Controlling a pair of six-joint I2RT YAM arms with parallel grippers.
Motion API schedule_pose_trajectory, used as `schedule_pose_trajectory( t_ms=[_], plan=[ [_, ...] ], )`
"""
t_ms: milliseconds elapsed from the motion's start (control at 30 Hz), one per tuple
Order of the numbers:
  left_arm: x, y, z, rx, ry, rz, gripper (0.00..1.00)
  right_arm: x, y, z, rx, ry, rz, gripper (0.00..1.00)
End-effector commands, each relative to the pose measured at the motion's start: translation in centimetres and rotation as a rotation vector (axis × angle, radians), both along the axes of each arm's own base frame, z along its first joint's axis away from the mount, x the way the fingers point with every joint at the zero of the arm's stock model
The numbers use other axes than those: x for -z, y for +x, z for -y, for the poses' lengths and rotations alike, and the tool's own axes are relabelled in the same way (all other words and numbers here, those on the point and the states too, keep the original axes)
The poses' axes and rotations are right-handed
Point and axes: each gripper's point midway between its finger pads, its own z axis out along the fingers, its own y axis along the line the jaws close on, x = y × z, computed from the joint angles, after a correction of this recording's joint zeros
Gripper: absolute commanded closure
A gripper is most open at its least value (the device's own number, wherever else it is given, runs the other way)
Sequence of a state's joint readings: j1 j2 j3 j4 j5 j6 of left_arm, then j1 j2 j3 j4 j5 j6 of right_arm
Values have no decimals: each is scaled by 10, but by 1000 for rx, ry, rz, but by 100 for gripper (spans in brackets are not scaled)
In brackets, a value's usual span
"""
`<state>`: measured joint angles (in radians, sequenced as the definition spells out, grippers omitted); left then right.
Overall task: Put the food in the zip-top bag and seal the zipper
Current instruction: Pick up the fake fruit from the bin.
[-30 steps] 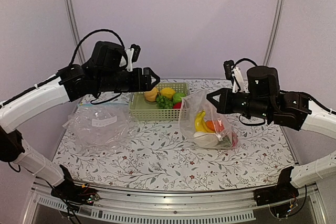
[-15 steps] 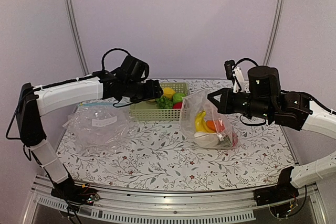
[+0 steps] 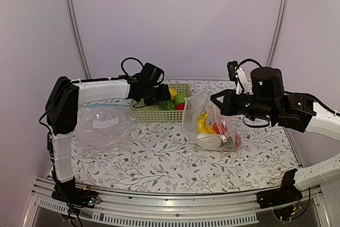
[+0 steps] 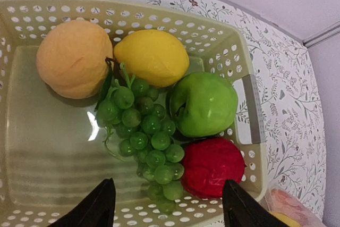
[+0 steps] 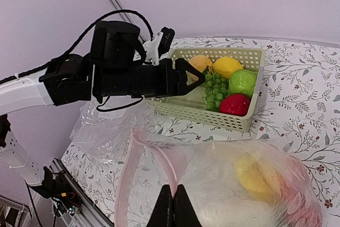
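**Left pincer now over the basket, jaws apart: next pick pending**

Top view: left pincer (image 3: 161, 95) has swung in over the green basket (image 3: 154, 115) within the last second. Its jaws narrowed slightly but are apart and empty. Right pincer (image 3: 215, 100) hasn't moved and stays clamped on the mouth of the zip-top bag (image 3: 194, 115), which stands on the bench (image 3: 159, 158) just right of the basket. In the bag: 1 banana (image 3: 203, 123), 1 white piece (image 3: 208, 141), something orange-red; can't tell if there's more. 1 spare bag (image 3: 101, 126) lies flat at left.

Left wrist: basket holds 5 items: 1 peach (image 4: 74, 59), 1 lemon (image 4: 151, 57), 1 bunch of grapes (image 4: 143, 136), 1 green fruit (image 4: 204, 104), 1 red apple (image 4: 215, 166).

Right wrist: jaws together on the pink zipper (image 5: 126, 168), mouth held open, unsealed.

Read: loading is partway, five pieces left, and sealing comes after.
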<state>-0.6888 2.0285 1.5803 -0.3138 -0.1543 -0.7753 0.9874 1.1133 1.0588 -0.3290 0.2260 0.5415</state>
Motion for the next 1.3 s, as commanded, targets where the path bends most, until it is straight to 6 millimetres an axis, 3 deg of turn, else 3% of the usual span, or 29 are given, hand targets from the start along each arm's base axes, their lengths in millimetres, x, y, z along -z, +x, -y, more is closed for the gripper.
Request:
schedule_pose_trajectory(
  t_ms=[0,200,367,833,967,1100,1267],
  plan=[
    [22,23,-9,-45,29,-22,31,-1,-1,6,14,-2,16,100],
    [56,38,-13,-44,55,-75,32,-2,-1,6,16,-4,20,100],
    [70,47,-20,-53,59,-96,31,-2,-1,7,21,-4,19,100],
    [109,67,-8,-20,55,-153,34,-1,-2,8,19,1,13,100],
    [116,71,-7,-19,54,-165,37,0,-2,8,19,2,8,100],
    [123,75,-10,-31,68,-166,48,2,-2,7,18,2,1,100],
    [111,77,-6,-8,54,-142,55,3,-2,7,22,0,-1,100]
  ],
)
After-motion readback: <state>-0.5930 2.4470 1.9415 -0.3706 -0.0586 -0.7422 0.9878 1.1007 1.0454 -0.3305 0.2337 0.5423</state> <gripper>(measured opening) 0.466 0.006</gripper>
